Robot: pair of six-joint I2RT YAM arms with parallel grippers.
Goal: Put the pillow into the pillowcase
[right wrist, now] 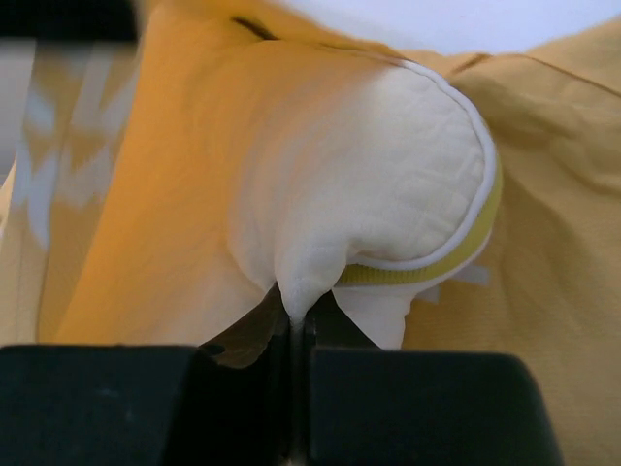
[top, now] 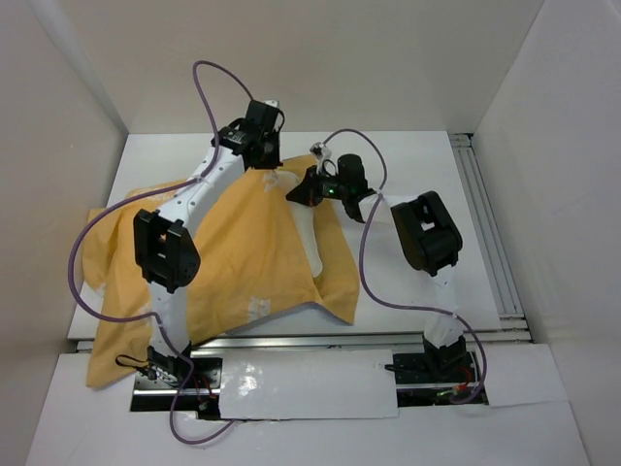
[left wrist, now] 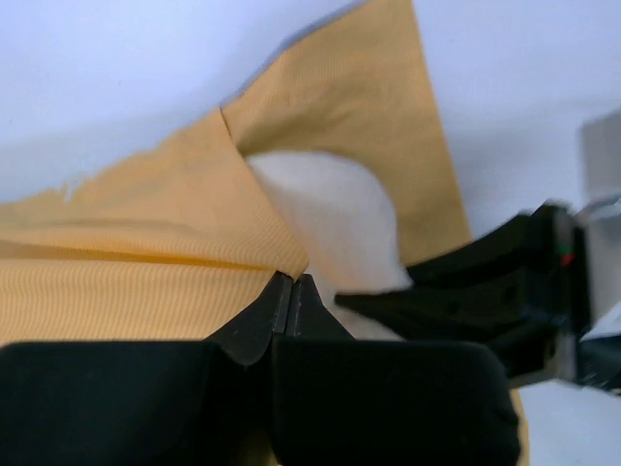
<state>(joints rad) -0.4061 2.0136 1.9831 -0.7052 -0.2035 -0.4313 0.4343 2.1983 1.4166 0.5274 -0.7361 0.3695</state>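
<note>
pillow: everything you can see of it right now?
The pillow is cream, soft and finely textured, with white piping and a yellow band along its rounded corner. Only that corner and a long strip show, bulging from the opening of the mustard-orange pillowcase; the rest is covered. The fingers of the right gripper pinch a fold of it; the left gripper pinches the pillowcase edge beside it.

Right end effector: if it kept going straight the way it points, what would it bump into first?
The pillow. The right end effector is shut on a fold of it, and the cream corner bulges directly ahead. The orange pillowcase lies around and behind that corner.
</note>
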